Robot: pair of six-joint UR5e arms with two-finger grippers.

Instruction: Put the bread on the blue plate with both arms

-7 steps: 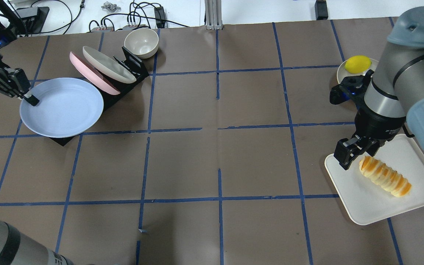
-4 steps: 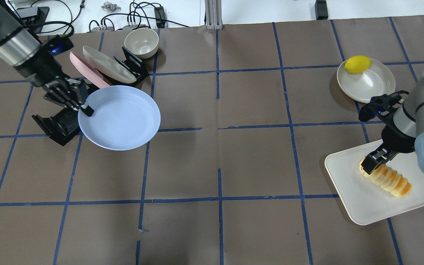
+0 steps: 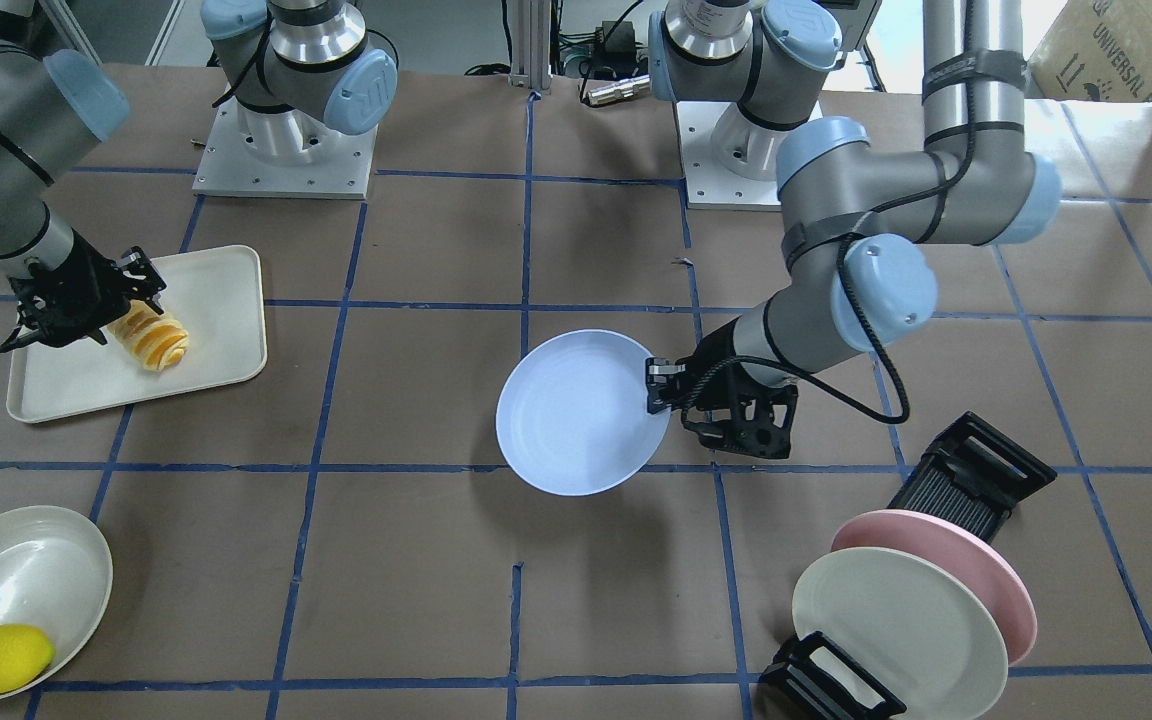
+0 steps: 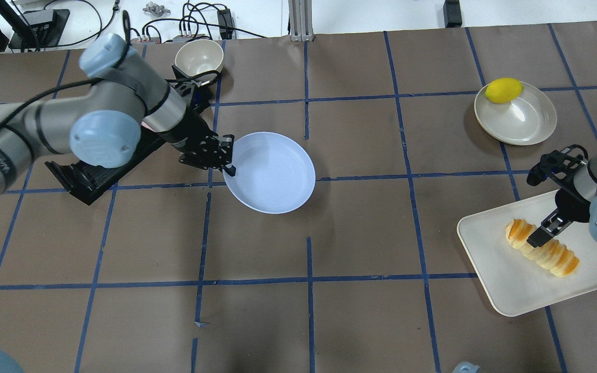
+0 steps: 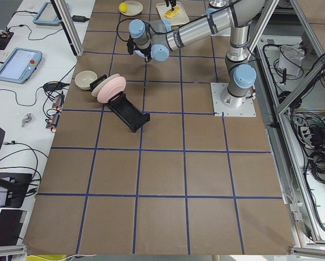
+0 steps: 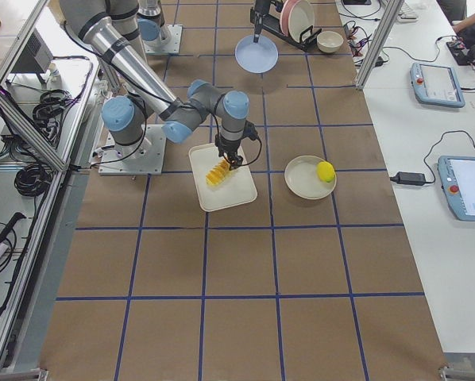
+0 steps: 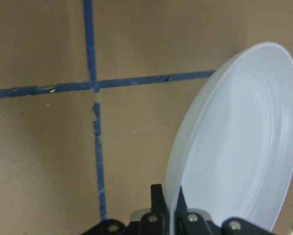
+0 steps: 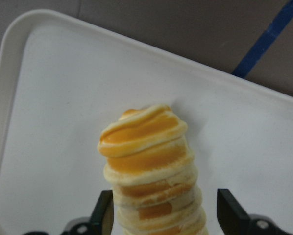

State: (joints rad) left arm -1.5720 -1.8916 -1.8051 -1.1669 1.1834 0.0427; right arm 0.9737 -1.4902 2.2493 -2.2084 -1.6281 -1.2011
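1. Shows the black two-finger left pincer point(image 4: 228, 165) clamped shut on the rim of the round pale-blue plate point(image 4: 272, 173), near the middle of the brown, blue-taped tabletop point(image 4: 360, 233).
2. Catches that plate tilted and held clear of the tabletop, its shadow falling beneath it in the front-facing view; from the left wrist, shows the rim pinched edge-on between the two fingers.
3. Finds the ridged yellow-orange toy bread loaf point(image 4: 557, 258) lying on a cream rectangular tray point(image 4: 511, 290) at the robot's right, well apart from the plate.
4. Puts the black right pincer point(image 4: 542, 235) down over the loaf, its jaws spread open with one on either side; from the right wrist, shows a gap between the loaf and one finger point(image 8: 230, 210).
5. Takes in a smooth yellow lemon point(image 4: 504, 89) on a round cream dish point(image 4: 524, 122) beyond the tray, a pink plate point(image 3: 976, 560) and a cream plate point(image 3: 886, 625) leaning in a black rack point(image 3: 976, 475), and a cream bowl point(image 4: 199, 58) beside it.
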